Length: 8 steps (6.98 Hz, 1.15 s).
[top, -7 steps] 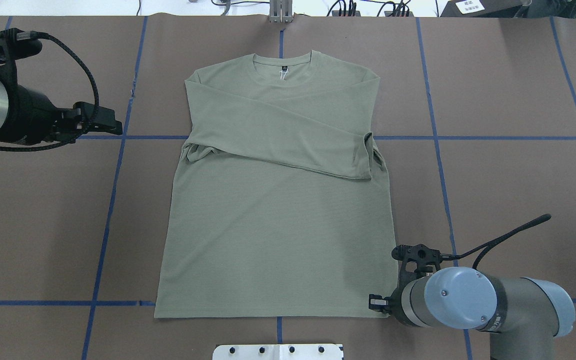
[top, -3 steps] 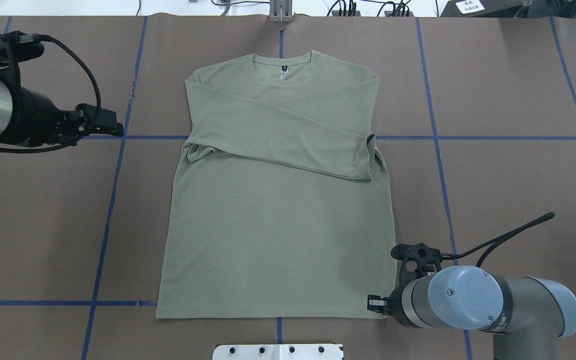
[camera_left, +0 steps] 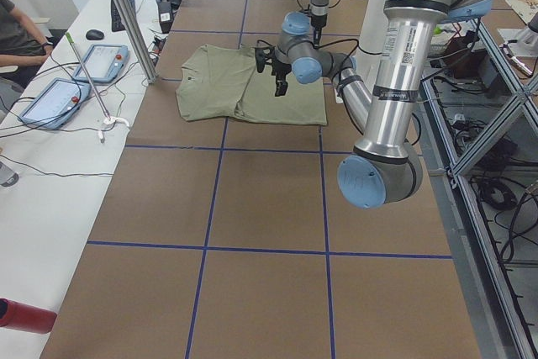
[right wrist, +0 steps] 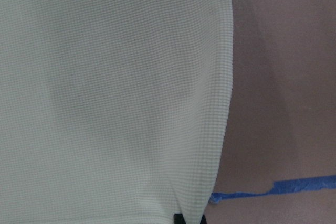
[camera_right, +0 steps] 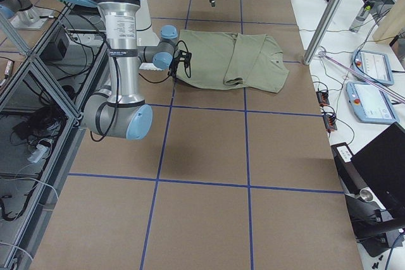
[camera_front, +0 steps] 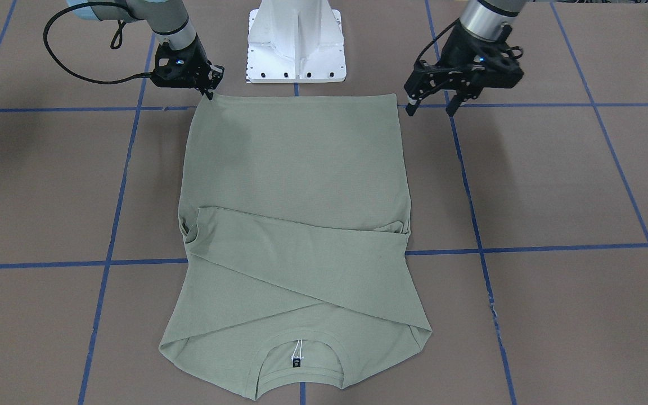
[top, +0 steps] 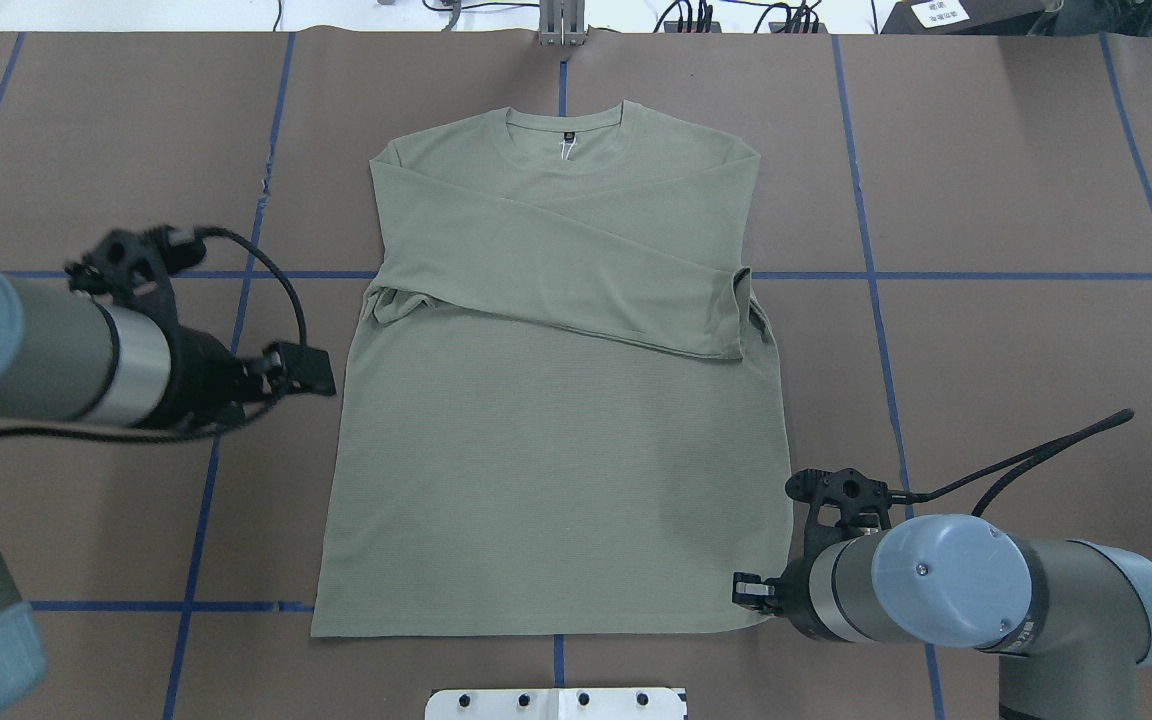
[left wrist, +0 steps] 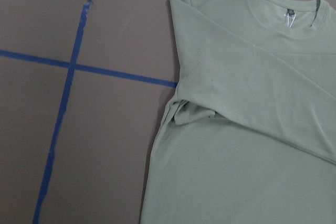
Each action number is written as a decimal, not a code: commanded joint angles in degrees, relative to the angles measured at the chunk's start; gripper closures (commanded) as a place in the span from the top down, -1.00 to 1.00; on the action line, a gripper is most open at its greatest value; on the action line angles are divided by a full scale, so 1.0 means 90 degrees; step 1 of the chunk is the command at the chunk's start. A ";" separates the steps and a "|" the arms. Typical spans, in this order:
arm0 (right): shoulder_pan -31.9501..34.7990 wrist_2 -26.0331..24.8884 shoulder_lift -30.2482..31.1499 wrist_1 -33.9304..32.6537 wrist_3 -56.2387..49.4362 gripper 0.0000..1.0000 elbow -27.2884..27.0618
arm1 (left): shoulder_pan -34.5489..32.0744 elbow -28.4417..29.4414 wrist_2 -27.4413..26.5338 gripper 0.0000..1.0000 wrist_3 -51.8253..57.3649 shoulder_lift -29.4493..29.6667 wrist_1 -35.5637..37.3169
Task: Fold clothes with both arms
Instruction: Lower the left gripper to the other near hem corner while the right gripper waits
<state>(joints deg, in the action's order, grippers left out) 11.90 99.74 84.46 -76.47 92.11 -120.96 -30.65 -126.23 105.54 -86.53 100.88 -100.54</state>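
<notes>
Brown table point(top: 986, 350): right jaws tight on shirt point(top: 556, 480) corner, left jaws wide.

Blue tape lines point(top: 986, 275) cross the brown table covering point(top: 1016, 150) in a grid. A white pedestal base point(camera_front: 296, 39) stands at the middle of one long edge. Past the opposite edge runs a white bench point(camera_left: 50, 182) carrying one teach pendant point(camera_left: 102, 62) beside another point(camera_left: 52, 100), loose cables, and a red cylinder point(camera_left: 25, 315) near its end.
</notes>
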 commanded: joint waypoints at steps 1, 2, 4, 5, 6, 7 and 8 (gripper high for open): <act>0.0249 0.0031 0.0001 0.0001 0.0000 -1.00 -0.0066 | 0.1206 0.0186 -0.0544 1.00 -0.0960 -0.0027 -0.0001; 0.0269 0.0031 -0.0009 0.0001 0.0000 -1.00 -0.0066 | 0.1605 0.0468 -0.0884 1.00 -0.1233 -0.0008 -0.0020; 0.0279 0.0031 -0.0048 0.0030 0.0000 -1.00 -0.0105 | 0.2183 0.0656 -0.1297 0.98 -0.1713 -0.0046 0.0009; 0.0298 0.0031 -0.0029 0.0030 0.0000 -1.00 -0.0144 | 0.2262 0.0763 -0.1307 0.98 -0.1733 -0.0056 0.0028; 0.0298 0.0031 -0.0019 0.0030 -0.0010 -1.00 -0.0125 | 0.2273 0.0783 -0.1307 0.96 -0.1734 -0.0134 0.0038; 0.0298 0.0041 -0.0029 0.0030 -0.0010 -1.00 -0.0125 | 0.2302 0.0793 -0.1384 0.96 -0.1743 -0.0231 0.0038; 0.0308 0.0041 -0.0038 0.0030 -0.0010 -1.00 -0.0135 | 0.2312 0.0928 -0.1453 0.96 -0.1743 -0.0232 0.0038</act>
<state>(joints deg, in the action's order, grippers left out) 14.61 100.08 84.19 -76.20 92.03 -122.11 -10.08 -118.92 93.20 -102.15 99.18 -100.22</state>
